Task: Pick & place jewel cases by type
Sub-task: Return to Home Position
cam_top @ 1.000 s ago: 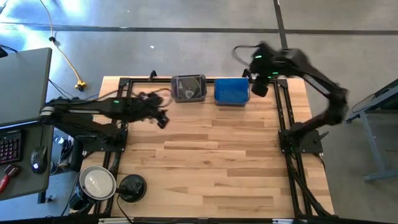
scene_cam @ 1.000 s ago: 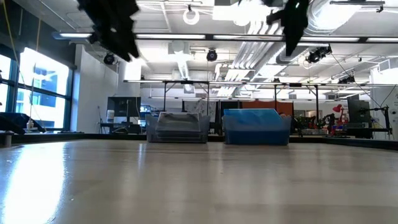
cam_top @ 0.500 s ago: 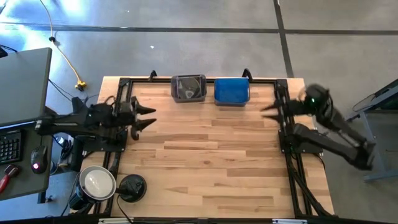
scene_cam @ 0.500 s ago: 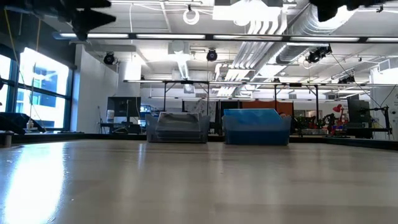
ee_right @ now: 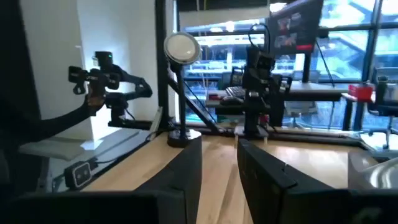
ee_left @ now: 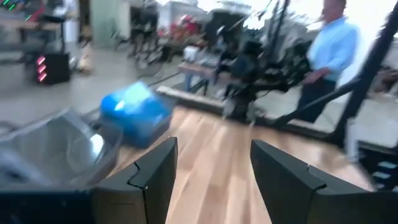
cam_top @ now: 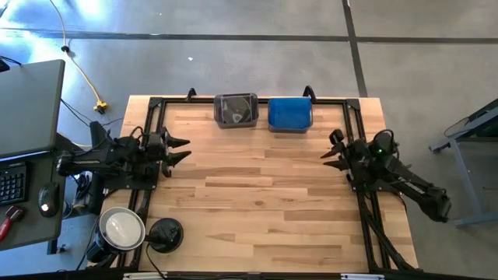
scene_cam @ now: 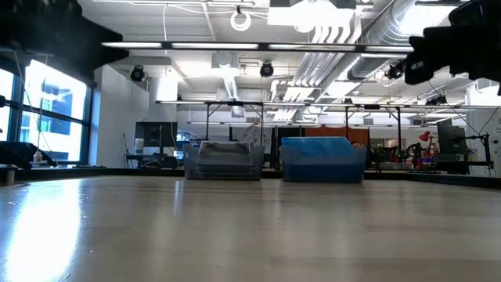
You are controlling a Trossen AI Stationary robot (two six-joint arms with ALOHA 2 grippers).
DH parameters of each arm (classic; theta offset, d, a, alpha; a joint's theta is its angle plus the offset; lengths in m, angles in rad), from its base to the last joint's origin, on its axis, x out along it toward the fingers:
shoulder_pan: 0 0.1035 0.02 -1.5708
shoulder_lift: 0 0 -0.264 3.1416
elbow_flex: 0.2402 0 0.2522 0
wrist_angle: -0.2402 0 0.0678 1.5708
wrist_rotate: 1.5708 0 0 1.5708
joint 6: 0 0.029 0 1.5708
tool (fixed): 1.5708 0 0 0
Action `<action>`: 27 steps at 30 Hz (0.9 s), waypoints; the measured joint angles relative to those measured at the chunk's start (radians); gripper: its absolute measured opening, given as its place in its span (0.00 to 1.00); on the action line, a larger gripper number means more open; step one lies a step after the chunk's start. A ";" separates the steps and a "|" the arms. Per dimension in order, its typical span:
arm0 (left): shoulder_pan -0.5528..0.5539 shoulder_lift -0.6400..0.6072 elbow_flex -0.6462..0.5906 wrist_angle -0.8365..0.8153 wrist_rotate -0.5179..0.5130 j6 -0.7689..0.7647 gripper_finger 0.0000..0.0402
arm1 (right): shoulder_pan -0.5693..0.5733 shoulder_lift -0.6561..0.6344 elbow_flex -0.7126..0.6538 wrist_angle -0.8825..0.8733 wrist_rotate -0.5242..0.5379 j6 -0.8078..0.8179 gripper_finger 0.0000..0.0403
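The jewel cases lie in two tubs at the table's far edge. The left tub (cam_top: 236, 110) holds dark or clear cases, with a shiny disc showing. The right tub (cam_top: 290, 113) is filled with blue cases. Both tubs stand side by side in the low view (scene_cam: 225, 160) (scene_cam: 322, 160). My left gripper (cam_top: 182, 150) hovers open at the table's left edge, pointing right, with the tubs (ee_left: 134, 112) ahead of it. My right gripper (cam_top: 331, 147) hovers open at the right edge, pointing left. Neither holds anything.
A round black disc-shaped object (cam_top: 165, 232) and a round pale-topped thing (cam_top: 120, 229) sit at the near left corner. Black frame rails (cam_top: 354, 136) run along the table's left and right sides. A person in a light blue shirt (ee_left: 329, 46) stands beyond the table. Bare wood lies between the arms.
Both arms have pulled back from the tubs. The left gripper has moved toward the table's left edge and turned to point right. The right gripper has swung from above the blue tub to the right edge, nearer and lower, now pointing left. The tubs have stayed put.
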 joint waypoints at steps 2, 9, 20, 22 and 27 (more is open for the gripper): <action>0.000 -0.001 -0.001 -0.045 -0.039 -0.019 0.50 | 0.001 0.019 0.001 -0.012 0.015 -0.002 0.24; 0.000 0.000 -0.075 -0.022 -0.137 -0.032 0.50 | 0.001 0.024 -0.003 -0.062 0.149 -0.082 0.24; 0.000 0.030 -0.146 0.080 0.132 0.080 0.50 | 0.001 0.024 -0.003 -0.086 0.173 -0.070 0.24; 0.000 0.041 -0.148 0.082 0.182 0.077 0.50 | 0.001 0.024 -0.003 -0.086 0.173 -0.075 0.24; 0.000 0.042 -0.149 0.085 0.210 0.083 0.50 | 0.001 0.024 -0.003 -0.087 0.173 -0.078 0.24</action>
